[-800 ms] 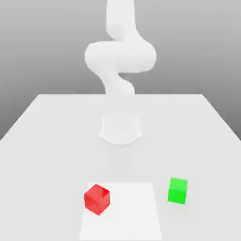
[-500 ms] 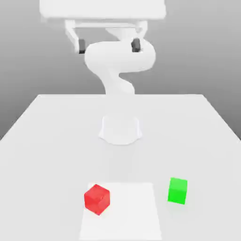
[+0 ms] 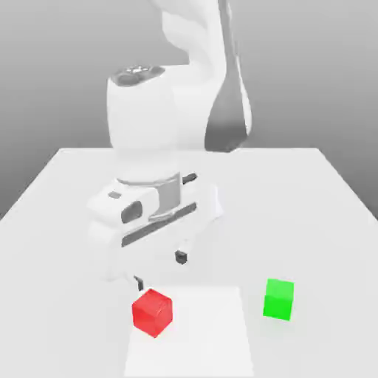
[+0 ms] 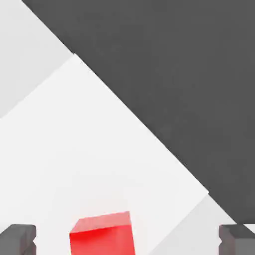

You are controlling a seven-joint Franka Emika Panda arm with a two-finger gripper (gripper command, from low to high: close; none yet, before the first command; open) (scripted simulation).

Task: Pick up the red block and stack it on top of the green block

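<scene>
gripper (image 3: 159, 270): hanging over the table with the fingers spread wide, nothing between them. In the exterior view both dark fingertips (image 3: 181, 257) are off the surface and just above and behind the red block. In the hand view the two tips sit well out to either side, with the block in the gap but closer to one finger than the other.

red block (image 3: 152, 312): sitting flat on the table, at the far edge of the lighter square patch (image 3: 199, 332), turned so a corner points at the exterior camera. Nothing is touching it.

green block (image 3: 278, 299): well apart from the red block, off to the exterior view's right of it, just past the edge of the lighter patch. Also flat and untouched.

table (image 3: 310, 192): plain white, with the arm's base behind the hand.

step in hand: looks like the approach for the grab, task barely started, no lift yet.

how I'd do it: shift the hand so the red block is centred between the fingers, not hugging one side. Since the cube sits rotated, I'd square the fingers to a pair of flat faces so it doesn't twist when squeezed. Then go straight down, low enough to catch the middle of the faces, and only then close.

watch out: clipping the top edge with a finger on the way down would nudge the block.
</scene>
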